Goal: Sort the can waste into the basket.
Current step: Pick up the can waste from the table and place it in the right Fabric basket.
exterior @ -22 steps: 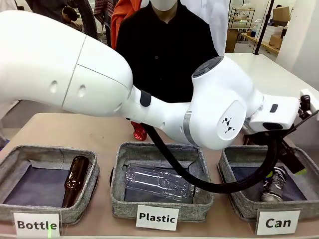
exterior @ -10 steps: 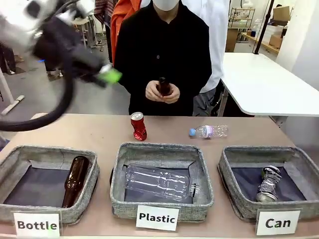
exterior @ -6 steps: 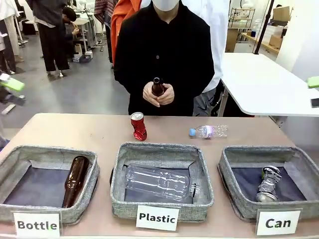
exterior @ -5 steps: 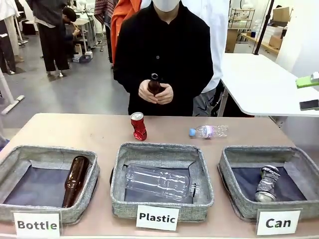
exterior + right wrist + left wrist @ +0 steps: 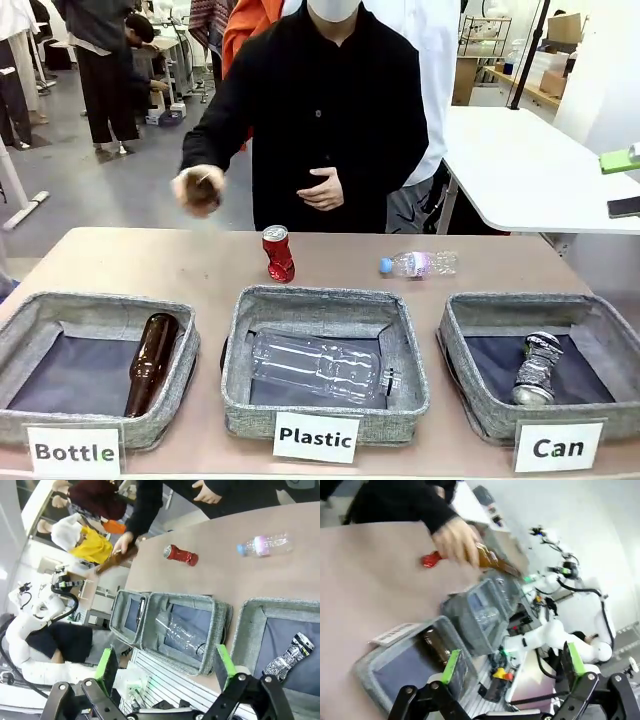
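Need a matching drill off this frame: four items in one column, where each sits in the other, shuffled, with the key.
Items
1. red can
2. silver-grey can
3. large clear bottle
4. small clear bottle

Places
A. lying inside the Plastic basket
B. lying on the table, blue cap toward the red can
C. standing on the table, just beyond the Plastic basket
D. lying inside the Can basket

Pairs: 1-C, 2-D, 3-A, 4-B
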Action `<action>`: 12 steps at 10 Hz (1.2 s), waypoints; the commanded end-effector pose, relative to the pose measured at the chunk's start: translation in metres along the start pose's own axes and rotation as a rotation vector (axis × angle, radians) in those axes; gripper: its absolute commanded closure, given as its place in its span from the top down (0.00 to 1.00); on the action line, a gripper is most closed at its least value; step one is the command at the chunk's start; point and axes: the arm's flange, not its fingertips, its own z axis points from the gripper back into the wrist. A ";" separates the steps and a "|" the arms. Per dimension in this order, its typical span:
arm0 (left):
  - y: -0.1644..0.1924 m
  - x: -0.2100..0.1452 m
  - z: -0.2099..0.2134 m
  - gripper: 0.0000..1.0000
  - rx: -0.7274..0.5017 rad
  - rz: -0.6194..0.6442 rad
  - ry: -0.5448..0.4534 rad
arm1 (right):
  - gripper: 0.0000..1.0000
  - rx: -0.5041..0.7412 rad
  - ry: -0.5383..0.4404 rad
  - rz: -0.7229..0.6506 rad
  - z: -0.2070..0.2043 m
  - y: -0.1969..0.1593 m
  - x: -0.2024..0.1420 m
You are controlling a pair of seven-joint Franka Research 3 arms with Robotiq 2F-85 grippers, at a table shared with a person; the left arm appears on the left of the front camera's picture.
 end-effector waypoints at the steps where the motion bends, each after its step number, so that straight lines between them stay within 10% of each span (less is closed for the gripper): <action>1: -0.023 -0.010 0.049 1.00 0.228 0.043 -0.104 | 1.00 -0.005 0.006 0.023 0.002 -0.002 0.000; 7: -0.059 -0.122 0.140 1.00 0.477 0.119 -0.394 | 1.00 -0.005 0.006 0.023 0.002 -0.002 0.000; 12: -0.057 -0.101 0.084 1.00 0.466 0.058 -0.244 | 1.00 -0.005 0.006 0.023 0.002 -0.002 0.000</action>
